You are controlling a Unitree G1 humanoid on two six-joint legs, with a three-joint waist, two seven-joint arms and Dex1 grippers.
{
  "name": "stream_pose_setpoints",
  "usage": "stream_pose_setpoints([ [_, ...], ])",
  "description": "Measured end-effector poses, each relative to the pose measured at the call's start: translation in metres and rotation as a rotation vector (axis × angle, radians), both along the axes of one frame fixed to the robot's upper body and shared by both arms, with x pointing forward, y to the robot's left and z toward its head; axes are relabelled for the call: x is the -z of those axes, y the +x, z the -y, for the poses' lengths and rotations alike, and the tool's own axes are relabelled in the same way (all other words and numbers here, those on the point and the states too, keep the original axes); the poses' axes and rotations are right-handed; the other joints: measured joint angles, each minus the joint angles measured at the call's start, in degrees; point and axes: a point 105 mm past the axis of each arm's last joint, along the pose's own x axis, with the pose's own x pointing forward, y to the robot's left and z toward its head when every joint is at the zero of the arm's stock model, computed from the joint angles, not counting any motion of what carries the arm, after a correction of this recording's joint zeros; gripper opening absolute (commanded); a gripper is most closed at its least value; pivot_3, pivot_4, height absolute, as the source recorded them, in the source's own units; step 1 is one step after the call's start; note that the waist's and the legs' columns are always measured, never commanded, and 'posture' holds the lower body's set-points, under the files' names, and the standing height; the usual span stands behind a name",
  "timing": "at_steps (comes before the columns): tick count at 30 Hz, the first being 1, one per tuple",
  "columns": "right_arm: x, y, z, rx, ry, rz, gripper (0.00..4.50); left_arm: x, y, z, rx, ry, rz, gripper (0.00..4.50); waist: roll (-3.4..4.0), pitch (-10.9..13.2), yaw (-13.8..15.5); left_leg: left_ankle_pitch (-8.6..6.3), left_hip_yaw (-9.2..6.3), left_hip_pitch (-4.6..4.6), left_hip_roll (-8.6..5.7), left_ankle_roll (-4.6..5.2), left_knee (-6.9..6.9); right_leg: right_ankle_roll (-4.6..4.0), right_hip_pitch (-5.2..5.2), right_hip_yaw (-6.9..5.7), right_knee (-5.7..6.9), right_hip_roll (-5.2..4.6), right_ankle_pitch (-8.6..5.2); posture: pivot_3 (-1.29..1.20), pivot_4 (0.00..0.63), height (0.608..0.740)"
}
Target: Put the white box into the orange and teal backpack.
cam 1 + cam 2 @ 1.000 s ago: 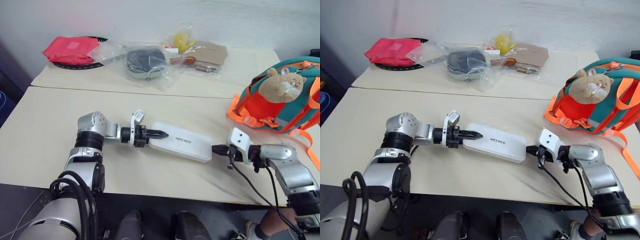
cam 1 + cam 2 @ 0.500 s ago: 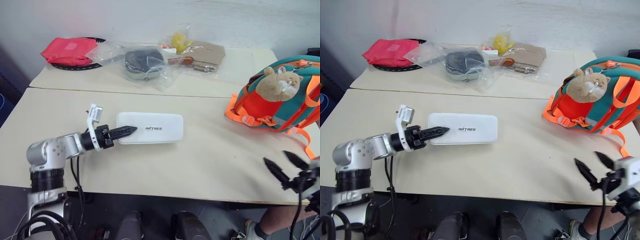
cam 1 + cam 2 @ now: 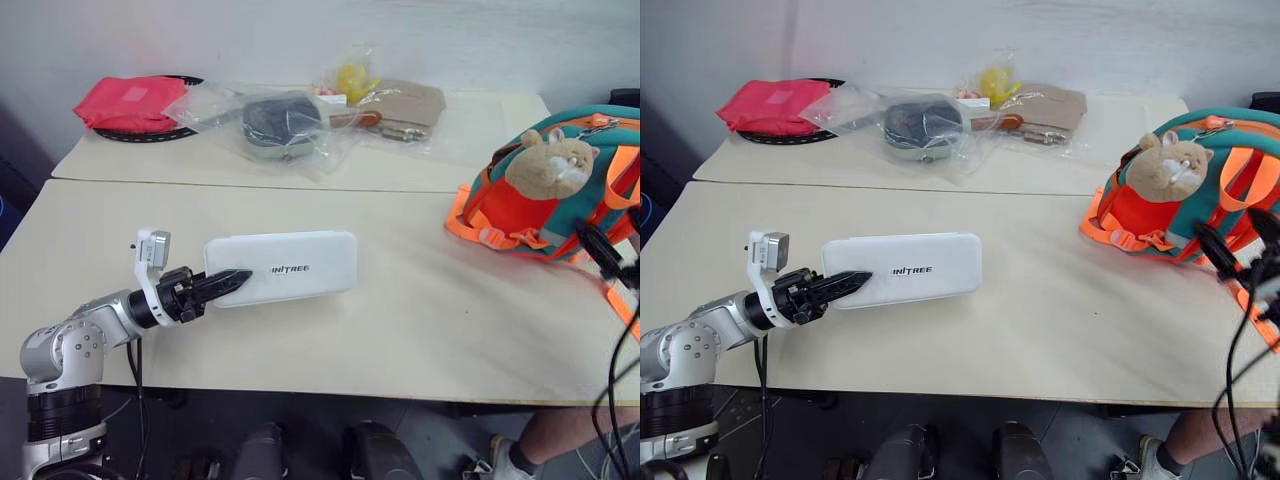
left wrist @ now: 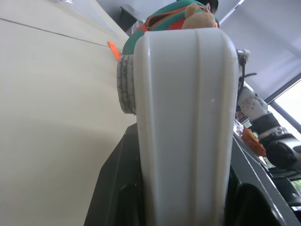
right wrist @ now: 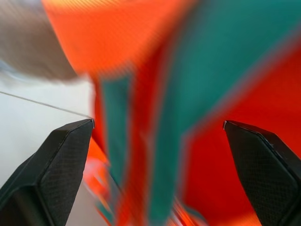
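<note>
The white box (image 3: pixel 290 268) lies lengthwise at the middle left of the near table, with dark lettering on top. My left gripper (image 3: pixel 228 282) is shut on its left end. In the left wrist view the box (image 4: pixel 183 117) stands edge-on between the fingers. I cannot tell whether it rests on the table or hangs just above it. The orange and teal backpack (image 3: pixel 545 205), with a tan plush animal on its front, stands at the right edge. My right gripper (image 3: pixel 1238 240) is open just in front of it, and the backpack (image 5: pixel 197 70) looms close between the wide-apart fingers.
On the far table lie a red-pink cloth pouch (image 3: pixel 125 100), a clear bag with a dark grey item (image 3: pixel 280 125), and bagged yellow and tan things (image 3: pixel 395 100). A seam (image 3: pixel 300 186) divides the two tables. A person's leg (image 3: pixel 555 440) shows below the front edge at right.
My right gripper moved away from the box's right end, opened, and rose to the right up to the backpack. My left gripper pulled the box leftward and turned it.
</note>
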Motion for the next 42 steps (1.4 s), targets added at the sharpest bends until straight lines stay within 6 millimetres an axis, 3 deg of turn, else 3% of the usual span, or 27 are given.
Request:
stream_pose_setpoints([
  [3,0.008,0.016,-0.017,-0.095,0.002,-0.052,3.19,0.004,-0.003,-0.008,-0.022,0.021,-0.015,1.29,0.0,0.0,0.4,-0.03,0.0,-0.12,-0.02,0.06,0.06,0.0,-0.05,-0.01,-0.06,-0.04,0.0,0.0,0.15,0.74],
  [7,0.004,0.037,-0.036,-0.176,-0.006,-0.037,1.78,-0.003,-0.003,-0.019,-0.068,0.017,0.011,1.29,0.0,0.0,0.3,-0.13,0.02,-0.18,-0.07,0.23,0.29,0.02,0.02,-0.01,-0.09,-0.14,0.01,0.0,0.15,0.74],
  [12,0.013,0.042,-0.063,-0.293,0.01,-0.047,0.1,-0.01,-0.001,-0.028,-0.127,0.0,0.036,1.29,0.0,0.0,0.4,-0.12,-0.03,-0.17,-0.05,0.19,0.28,0.02,-0.01,-0.05,-0.01,-0.14,0.01,0.0,0.15,0.74],
  [14,0.013,0.037,-0.083,-0.378,0.008,-0.048,0.02,-0.012,0.002,-0.032,-0.166,-0.003,0.038,1.29,0.0,0.0,0.2,-0.12,-0.03,-0.16,-0.02,0.19,0.24,0.02,-0.02,-0.05,0.01,-0.12,0.01,0.0,0.15,0.74],
  [19,0.012,0.017,-0.154,-0.639,0.009,-0.05,0.02,-0.012,0.009,-0.045,-0.278,-0.008,0.031,1.29,0.0,0.0,-0.9,-0.12,-0.04,-0.17,0.0,0.17,0.12,0.02,-0.15,-0.04,0.11,-0.11,0.01,0.0,0.15,0.74],
  [23,-0.002,-0.01,-0.209,-0.885,0.039,-0.062,0.02,-0.007,0.016,-0.068,-0.401,-0.04,-0.007,1.29,0.0,0.0,-1.1,-0.12,-0.03,-0.27,0.01,0.16,-0.01,0.01,-0.46,-0.04,0.26,-0.1,0.01,0.0,0.15,0.74],
  [26,-0.019,-0.035,-0.235,-1.063,0.075,-0.083,0.02,-0.005,0.016,-0.078,-0.451,-0.048,-0.016,1.29,-0.01,0.0,-0.8,-0.01,-0.05,-0.61,0.01,-0.01,0.03,0.0,-0.82,-0.05,0.34,-0.12,0.01,0.0,0.15,0.74],
  [30,-0.022,-0.077,-0.248,-1.266,0.067,-0.218,0.02,-0.002,0.012,-0.087,-0.495,-0.042,-0.021,1.29,-0.05,0.0,-0.6,-0.06,-0.19,-0.94,-0.03,0.09,0.12,-0.01,-0.91,-0.16,0.31,-0.18,0.02,0.0,0.15,0.74],
  [33,-0.015,-0.099,-0.239,-1.327,0.076,-0.358,0.02,-0.023,0.004,-0.095,-0.536,-0.083,0.047,1.29,-0.26,0.1,-0.2,-0.17,-0.26,-1.13,-0.06,0.26,0.21,-0.01,-0.9,-0.19,0.18,-0.23,0.02,0.0,0.15,0.74],
  [37,-0.007,-0.101,-0.227,-1.266,0.07,-0.449,0.02,-0.059,-0.019,-0.087,-0.482,-0.1,0.195,1.29,-0.34,0.0,0.2,-0.23,-0.25,-1.1,-0.11,0.34,0.33,0.0,-0.78,-0.18,-0.03,-0.28,0.02,0.0,0.15,0.74],
  [42,0.0,-0.093,-0.235,-1.238,0.101,-0.458,0.02,-0.094,-0.042,-0.066,-0.358,-0.175,0.307,1.29,-0.36,0.0,0.2,-0.18,-0.32,-1.04,-0.05,0.38,0.34,-0.01,-0.85,-0.18,0.13,-0.21,0.02,0.0,0.15,0.74],
])
